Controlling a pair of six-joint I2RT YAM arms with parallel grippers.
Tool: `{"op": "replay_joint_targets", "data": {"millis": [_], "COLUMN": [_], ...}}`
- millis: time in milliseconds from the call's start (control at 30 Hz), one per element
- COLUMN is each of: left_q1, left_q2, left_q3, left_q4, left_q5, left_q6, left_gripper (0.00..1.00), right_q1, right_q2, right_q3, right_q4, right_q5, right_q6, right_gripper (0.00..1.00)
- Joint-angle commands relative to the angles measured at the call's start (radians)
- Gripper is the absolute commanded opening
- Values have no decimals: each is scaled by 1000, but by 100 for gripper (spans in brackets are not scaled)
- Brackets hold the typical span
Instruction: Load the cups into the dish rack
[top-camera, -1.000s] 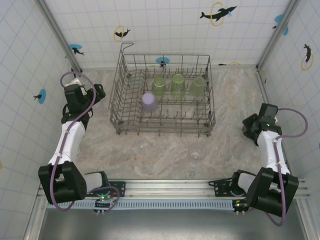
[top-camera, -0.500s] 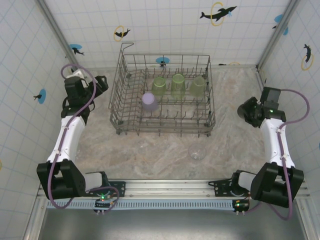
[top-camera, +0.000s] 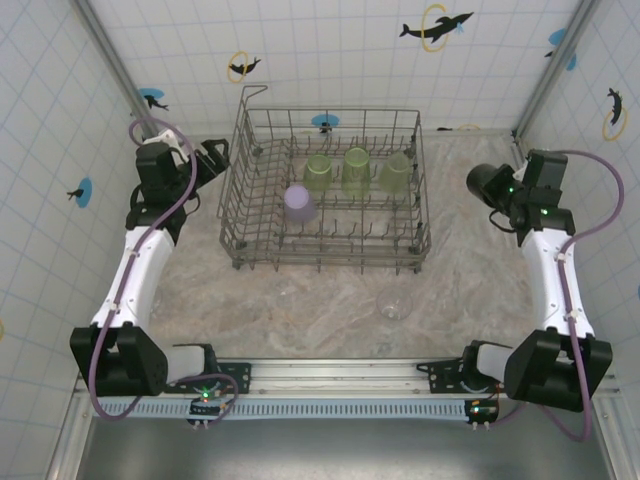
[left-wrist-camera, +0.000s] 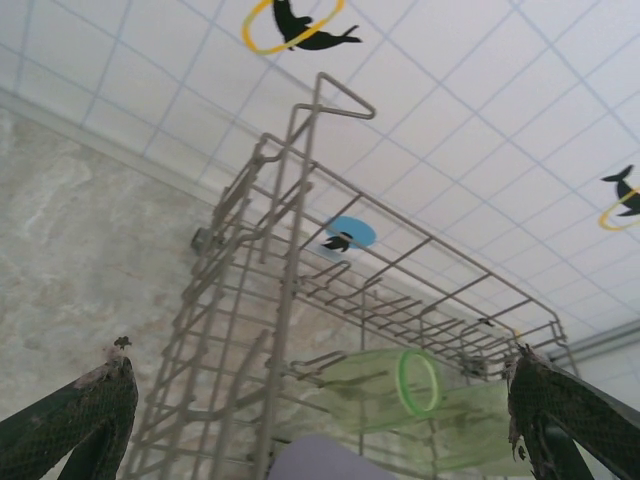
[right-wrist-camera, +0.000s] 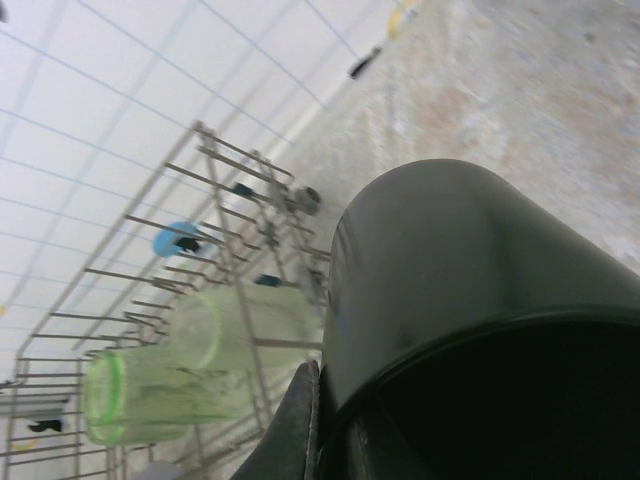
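Top external: just swung right gripper (top-camera: 504, 189), clamped on glossy black mug (top-camera: 484, 181), up toward grey wire dish rack (top-camera: 330, 258) for loading, with left gripper (top-camera: 212, 160) advanced too, fingers wide, empty.

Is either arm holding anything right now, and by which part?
The right gripper holds the black mug, apparently by its rim. The left gripper is open and empty.

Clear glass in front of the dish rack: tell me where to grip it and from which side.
I would take the clear glass by its side wall, coming in low from the near side. It stands on end, apart from the dish rack, so the jaws can straddle its round body. Whether its mouth faces up I cannot tell.
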Motion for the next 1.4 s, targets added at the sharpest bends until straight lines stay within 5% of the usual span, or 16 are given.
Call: {"op": "replay_joint_targets", "data": {"millis": [0,600,1067,1367], "left_q1": [-21,-212,-305,-346], "left_q2": [18,98,216,275], "left_q3": [48,133,164,185], "left_q4": [-3,34,122,145], "left_q5": [37,62,185,212], "left_q6": [-37,-151,-299,-421], "left_gripper": [97,97,97,97], "right_q1": [36,344,410,478], "right_q2": [-1,91,191,280], "right_q3": [88,96,-41,-39], "right_q4": [194,583,1014,1109], "right_q5": [-64,-218,-450,-519], "right_q6": [10,23,173,158], "right_gripper": [0,0,0,0]}}
